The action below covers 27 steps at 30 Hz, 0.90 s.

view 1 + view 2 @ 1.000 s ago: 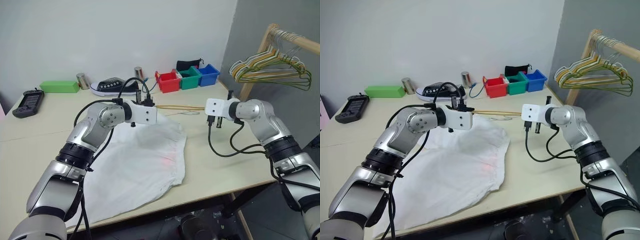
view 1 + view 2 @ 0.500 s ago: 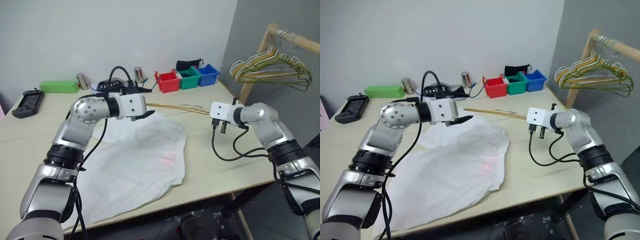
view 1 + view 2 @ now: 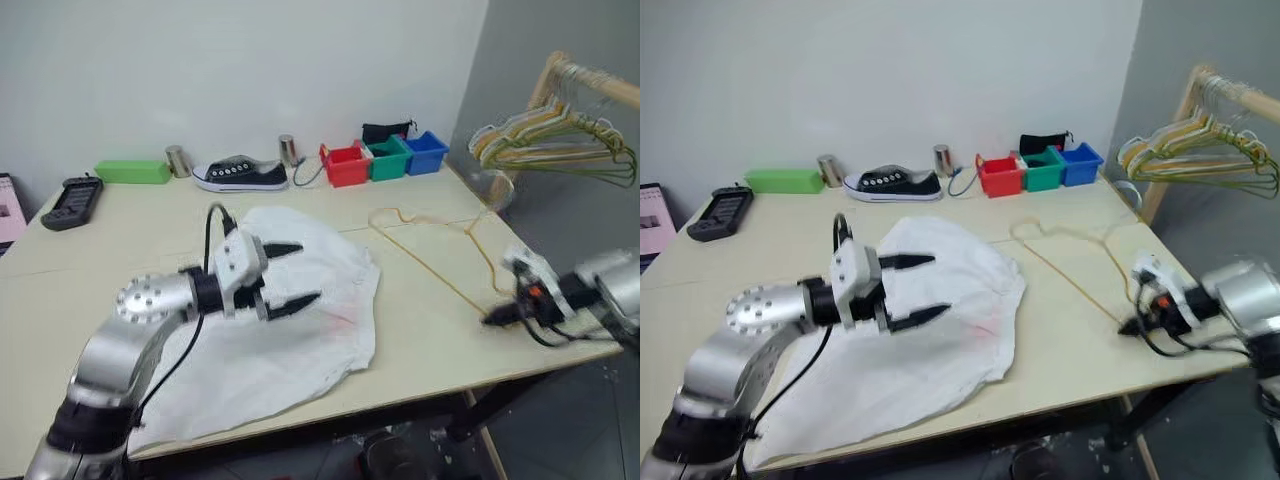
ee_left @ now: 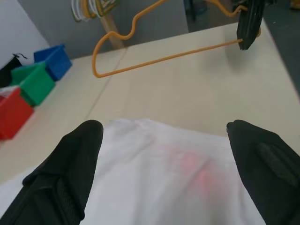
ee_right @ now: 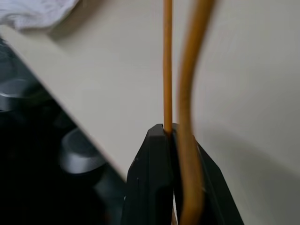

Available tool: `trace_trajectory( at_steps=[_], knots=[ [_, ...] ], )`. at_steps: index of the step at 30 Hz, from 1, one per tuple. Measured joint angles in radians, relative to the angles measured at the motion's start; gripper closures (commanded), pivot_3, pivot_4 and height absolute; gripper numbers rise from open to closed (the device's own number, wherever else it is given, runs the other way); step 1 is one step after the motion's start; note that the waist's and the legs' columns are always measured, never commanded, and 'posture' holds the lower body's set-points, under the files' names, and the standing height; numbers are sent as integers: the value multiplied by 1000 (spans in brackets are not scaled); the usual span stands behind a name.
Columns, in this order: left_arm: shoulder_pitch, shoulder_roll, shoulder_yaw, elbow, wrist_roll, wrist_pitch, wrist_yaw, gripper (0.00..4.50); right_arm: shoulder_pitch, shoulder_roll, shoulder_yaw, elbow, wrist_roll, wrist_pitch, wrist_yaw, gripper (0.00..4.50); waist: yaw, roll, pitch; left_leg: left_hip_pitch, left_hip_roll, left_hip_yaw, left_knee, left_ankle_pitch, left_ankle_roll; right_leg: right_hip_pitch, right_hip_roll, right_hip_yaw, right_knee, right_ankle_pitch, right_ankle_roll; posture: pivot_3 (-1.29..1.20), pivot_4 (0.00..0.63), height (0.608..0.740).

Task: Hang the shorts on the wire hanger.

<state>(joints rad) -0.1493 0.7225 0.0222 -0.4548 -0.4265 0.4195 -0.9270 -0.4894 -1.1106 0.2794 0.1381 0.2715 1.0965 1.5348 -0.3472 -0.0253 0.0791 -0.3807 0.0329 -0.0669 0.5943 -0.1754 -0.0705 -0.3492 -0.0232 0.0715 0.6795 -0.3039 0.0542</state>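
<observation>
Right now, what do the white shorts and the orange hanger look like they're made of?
The shorts look like thin, soft cloth, maybe cotton: matte white, wrinkled, lying limp on the table. The wire hanger looks like thin metal wire with a smooth yellow-orange coating: it keeps its bent shape while the right gripper's fingers pinch one end.

White shorts (image 3: 290,300) with a faint red-pink mark lie mid-frame on the pale beige bench (image 3: 130,240), beside a yellow-orange wire hanger (image 3: 440,265). Red (image 3: 343,165), green (image 3: 385,157) and blue (image 3: 425,151) bins line the upper centre, left of them a black-and-white sneaker (image 3: 238,175).
</observation>
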Motion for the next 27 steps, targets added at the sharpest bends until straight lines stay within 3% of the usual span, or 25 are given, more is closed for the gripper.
trace_trajectory(
  at_steps=[2,9,17,27],
  knots=[
    [39,2,17,-27,-12,37,22,22,96,-57,5,-62,104,91,7,4500,7,-2,1,-1,-1,-1,0,0,0,-1,0,0,0,0,0,-199,0,740],
    [68,3,61,-114,-62,120,72,22,356,-93,-43,-278,337,221,-2,4500,5,-5,1,0,-3,-3,4,-4,-7,-3,-1,-1,-5,0,0,-209,0,740],
    [69,27,60,-129,-63,126,70,22,428,19,-155,-323,452,323,-154,4500,-11,-14,0,-3,-4,-6,5,-5,-7,-3,-2,-2,-9,0,0,-221,0,740],
    [54,41,59,-123,-64,126,47,22,437,28,-220,-243,489,331,-230,4500,-5,-11,-2,-11,-4,-7,1,-3,-1,-3,0,-2,-15,1,2,-223,0,740]
  ],
)
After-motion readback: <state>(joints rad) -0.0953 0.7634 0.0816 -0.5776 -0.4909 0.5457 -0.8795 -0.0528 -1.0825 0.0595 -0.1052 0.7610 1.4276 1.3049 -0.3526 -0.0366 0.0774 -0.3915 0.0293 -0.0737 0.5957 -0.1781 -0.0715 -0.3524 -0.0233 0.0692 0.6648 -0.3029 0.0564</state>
